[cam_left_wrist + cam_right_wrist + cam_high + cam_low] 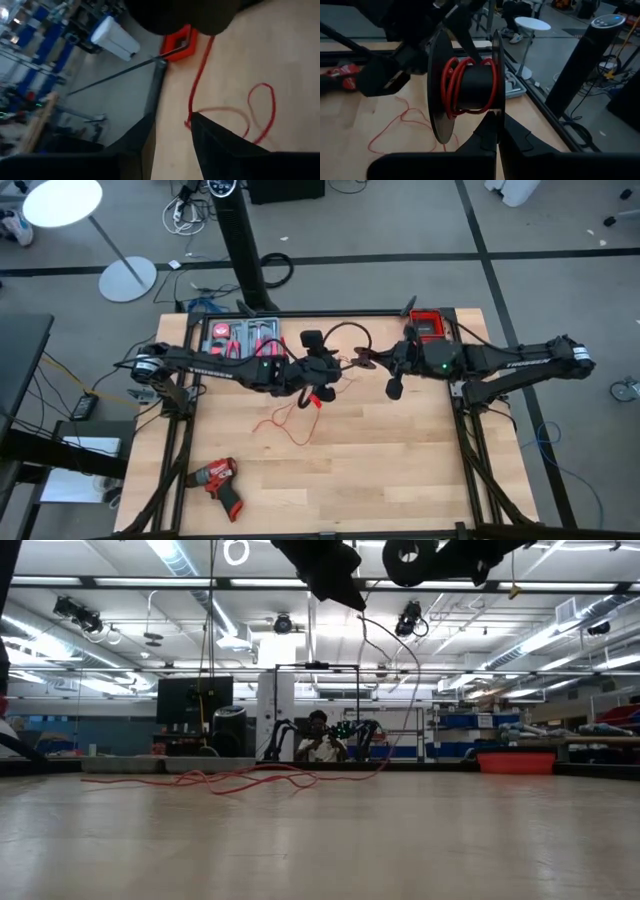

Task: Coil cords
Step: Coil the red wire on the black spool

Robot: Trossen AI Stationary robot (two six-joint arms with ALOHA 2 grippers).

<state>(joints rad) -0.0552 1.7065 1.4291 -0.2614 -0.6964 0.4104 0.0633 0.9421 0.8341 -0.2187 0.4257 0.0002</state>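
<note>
Closest to the right wrist camera, the right gripper (496,131) has its dark fingers pressed together on the rim of a black plastic spool (467,90), with several turns of thin bright red wire (451,85) already wound round its hub. In the high view both arms meet above the middle of the pale wooden table (400,470), the right gripper (396,385) just beside the left gripper (322,390).

From the spool the wire drops to the table and lies in loose loops (285,423) near the centre, below the left arm. It looks light, limp and springy, so it will likely tangle or slide off the hub unless kept taut; the best place to take it seems to be the straight run close to the spool, not the slack loops.

The left wrist view shows the left gripper's fingers (220,150) standing apart, with the red wire (197,85) passing between them and no grip on it that I can make out. A thin black cable (345,330) arcs between the two wrists, clear of the table.
</note>
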